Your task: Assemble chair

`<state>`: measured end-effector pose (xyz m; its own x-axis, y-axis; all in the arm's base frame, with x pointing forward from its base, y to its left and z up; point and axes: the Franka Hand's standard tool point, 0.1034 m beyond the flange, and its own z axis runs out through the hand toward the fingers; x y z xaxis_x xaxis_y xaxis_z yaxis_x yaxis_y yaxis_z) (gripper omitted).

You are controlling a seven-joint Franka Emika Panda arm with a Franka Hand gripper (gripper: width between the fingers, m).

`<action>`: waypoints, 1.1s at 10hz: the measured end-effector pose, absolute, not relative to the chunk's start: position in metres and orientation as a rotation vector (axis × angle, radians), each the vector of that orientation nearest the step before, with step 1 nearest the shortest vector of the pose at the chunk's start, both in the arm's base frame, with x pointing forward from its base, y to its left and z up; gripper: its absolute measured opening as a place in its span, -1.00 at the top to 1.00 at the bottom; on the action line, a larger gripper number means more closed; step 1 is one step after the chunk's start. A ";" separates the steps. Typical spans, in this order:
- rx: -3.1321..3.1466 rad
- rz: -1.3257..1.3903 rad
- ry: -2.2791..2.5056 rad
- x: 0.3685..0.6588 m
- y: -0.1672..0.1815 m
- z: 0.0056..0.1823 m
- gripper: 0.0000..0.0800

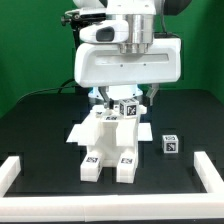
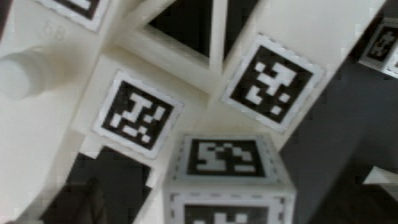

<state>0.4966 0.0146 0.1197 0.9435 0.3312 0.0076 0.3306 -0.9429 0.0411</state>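
Note:
The partly joined white chair (image 1: 108,140) stands in the middle of the black table, with tags on its upper faces. A small tagged white cube (image 1: 128,109) sits on its top, directly under my gripper (image 1: 128,99). In the wrist view the same cube (image 2: 224,165) lies between my dark fingers (image 2: 98,195), with a gap on each side. The chair's tagged slabs (image 2: 267,85) and a round white peg (image 2: 22,75) fill the space behind it. The jaws stand apart, so the gripper is open around the cube. A second small tagged cube (image 1: 171,145) lies loose at the exterior view's right.
Low white border rails run along the exterior view's left front (image 1: 12,172) and right front (image 1: 208,170) of the black table. A green backdrop stands behind. The arm's large white body (image 1: 130,60) hangs over the chair.

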 end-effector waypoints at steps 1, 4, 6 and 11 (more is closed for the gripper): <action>3.160 -0.058 0.404 0.497 0.010 0.127 -0.62; 3.180 -0.064 0.355 0.498 0.007 0.124 -0.62; 3.179 -0.064 0.355 0.498 0.007 0.124 -0.29; 3.180 -0.064 0.348 0.498 0.007 0.124 0.30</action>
